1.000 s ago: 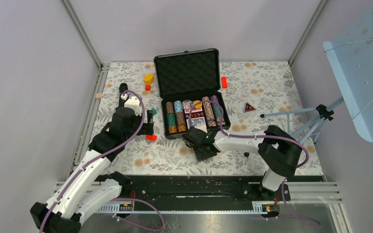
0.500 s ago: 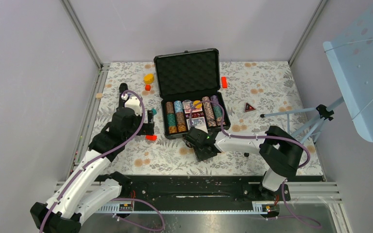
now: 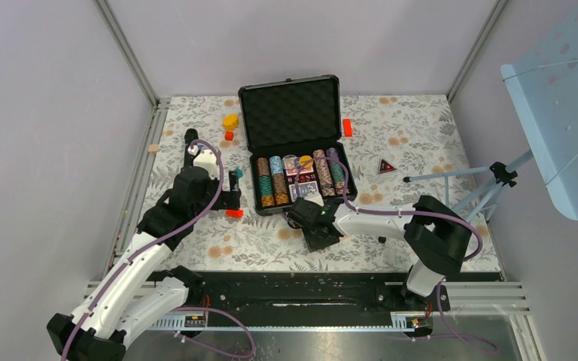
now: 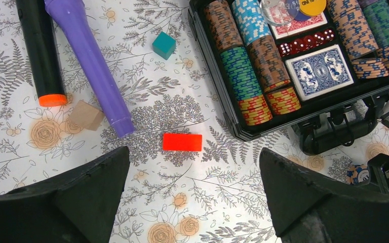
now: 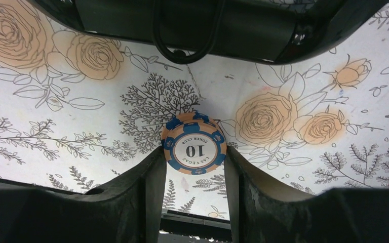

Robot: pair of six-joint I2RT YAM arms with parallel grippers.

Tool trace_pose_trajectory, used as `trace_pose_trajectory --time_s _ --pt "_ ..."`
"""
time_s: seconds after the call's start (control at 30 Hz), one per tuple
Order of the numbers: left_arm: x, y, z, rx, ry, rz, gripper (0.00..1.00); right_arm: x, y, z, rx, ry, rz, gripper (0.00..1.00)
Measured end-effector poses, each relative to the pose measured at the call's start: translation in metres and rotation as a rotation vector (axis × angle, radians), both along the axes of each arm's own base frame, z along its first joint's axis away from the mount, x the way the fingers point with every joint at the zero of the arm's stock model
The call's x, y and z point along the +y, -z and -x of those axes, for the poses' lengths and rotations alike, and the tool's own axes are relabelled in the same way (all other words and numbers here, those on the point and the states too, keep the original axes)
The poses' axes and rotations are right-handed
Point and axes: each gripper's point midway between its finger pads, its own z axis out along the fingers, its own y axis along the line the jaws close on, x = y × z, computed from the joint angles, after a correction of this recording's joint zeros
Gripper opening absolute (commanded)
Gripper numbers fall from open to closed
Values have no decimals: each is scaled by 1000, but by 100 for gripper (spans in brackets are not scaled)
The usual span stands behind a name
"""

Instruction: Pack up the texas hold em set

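Note:
The black hard case [image 3: 245, 128] lies open on the floral mat, its foam-lined lid folded back. Rows of striped poker chips [image 3: 271, 180] and a card deck [image 3: 306, 188] fill its base; they also show in the left wrist view, chips [image 4: 243, 76] and deck [image 4: 319, 71]. My right gripper [image 3: 318, 230] sits low just in front of the case. In the right wrist view its fingers [image 5: 194, 152] are shut on a blue-and-orange "10" poker chip [image 5: 194, 143], below the case handle [image 5: 182, 48]. My left gripper [image 4: 193, 169] is open and empty, left of the case.
A red block [image 4: 182, 142], a teal block [image 4: 163, 45], a tan block [image 4: 85, 115], and a purple cylinder [image 4: 88, 66] and a black one [image 4: 39, 50] lie left of the case. A yellow block [image 3: 230, 120], a red block [image 3: 347, 126] and a tripod [image 3: 459, 180] stand further off.
The right gripper has shifted only very slightly by the case front. The left arm has not moved.

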Motion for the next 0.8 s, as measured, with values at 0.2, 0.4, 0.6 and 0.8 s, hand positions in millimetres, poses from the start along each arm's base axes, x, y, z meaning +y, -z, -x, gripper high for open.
trace_pose_trajectory --time_s 0.2,0.4,0.6,0.8 --pt "-4 0 1 8 6 24 99 -4 -5 2 3 -1 7 0" --pt "-7 -1 3 12 5 53 99 -5 -13 2 -5 -3 -6 0" --pt "-13 -7 5 8 7 110 99 -4 -18 1 -15 -10 -20 0" --pt "-22 -16 5 1 10 196 99 -6 -24 0 -28 -29 -24 0"
